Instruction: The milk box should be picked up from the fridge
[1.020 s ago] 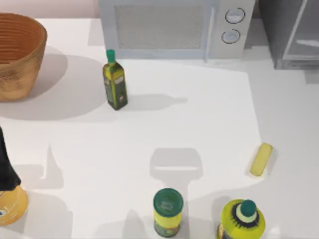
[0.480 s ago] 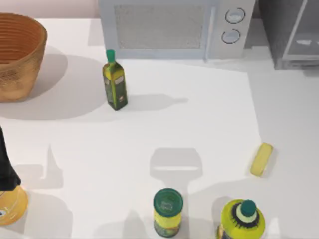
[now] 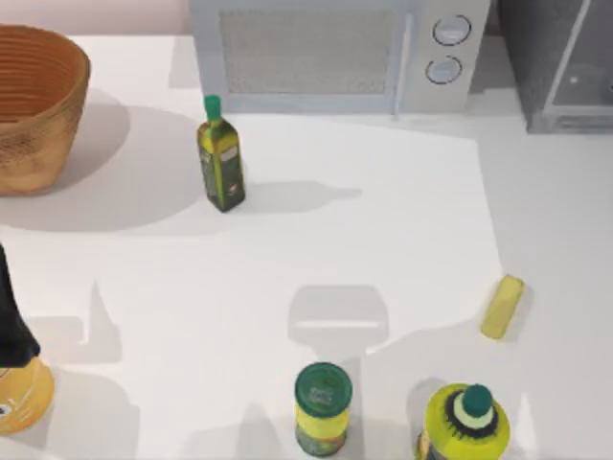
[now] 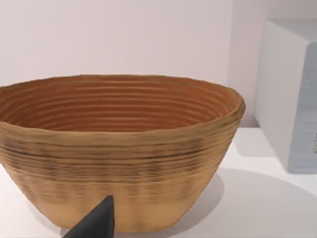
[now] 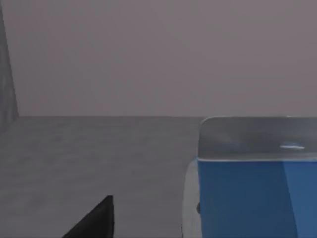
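The milk box (image 5: pixel 255 196) sits right in front of the right gripper, upright on the grey floor inside the fridge (image 3: pixel 560 62), blue on its face with a pale top, just ahead and off to one side of the dark fingertip (image 5: pixel 96 220) that pokes into the right wrist view. The fingertip is not touching the carton; grey shelf floor lies between them. Whether the right gripper is spread or closed, I cannot tell. Behind the carton, the fridge's plain grey back wall.

Pulling out to the top view: the fridge stands at the far right corner of the tabletop (image 3: pixel 383 240), its pale-framed see-through door (image 3: pixel 579 48) at an angle. Just left of it, the white microwave (image 3: pixel 335 53) with two round dials. Out on the tabletop, a small pale-yellow block (image 3: pixel 502 307) lies tilted on the right side, a green-lidded jar (image 3: pixel 323 407) and a yellow bottle with a green cap (image 3: pixel 465 424) stand at the near edge, and a green oil bottle (image 3: pixel 220 158) stands upright left of centre.

Over on the left, the left arm (image 3: pixel 11 321) hangs parked at the left edge, a dark fingertip (image 4: pixel 96 223) facing the woven basket (image 4: pixel 116 148) close ahead of it. Cannot tell that gripper's state either.
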